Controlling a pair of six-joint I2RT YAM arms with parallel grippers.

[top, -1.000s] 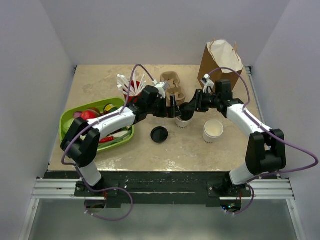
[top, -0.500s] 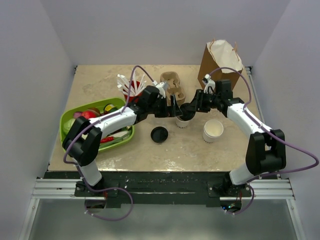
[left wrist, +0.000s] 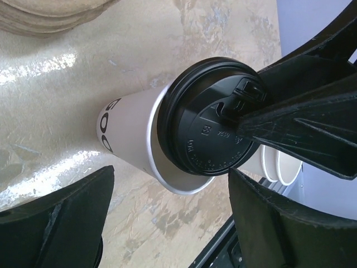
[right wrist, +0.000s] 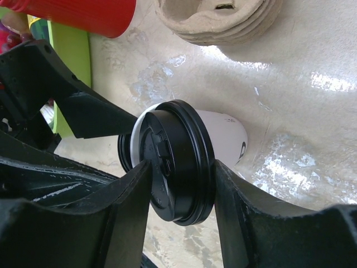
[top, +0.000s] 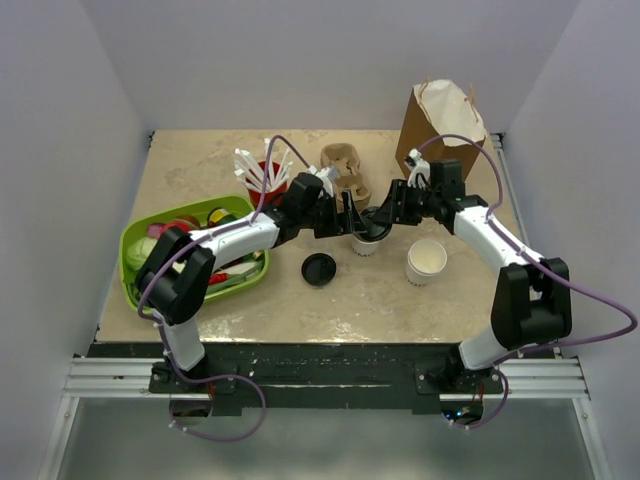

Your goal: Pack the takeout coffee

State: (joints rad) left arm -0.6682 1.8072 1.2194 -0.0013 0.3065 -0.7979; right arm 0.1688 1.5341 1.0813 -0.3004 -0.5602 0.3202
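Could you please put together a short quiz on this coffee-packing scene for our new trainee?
1. True or false: the lid sits flush on the cup all round.
2. Which gripper clamps the lid? A left; B right; C neither.
3. What stands in the far right corner of the table?
Key: 1 false, the cup's rim shows bare on one side. 2 B, the right gripper. 3 a paper bag.
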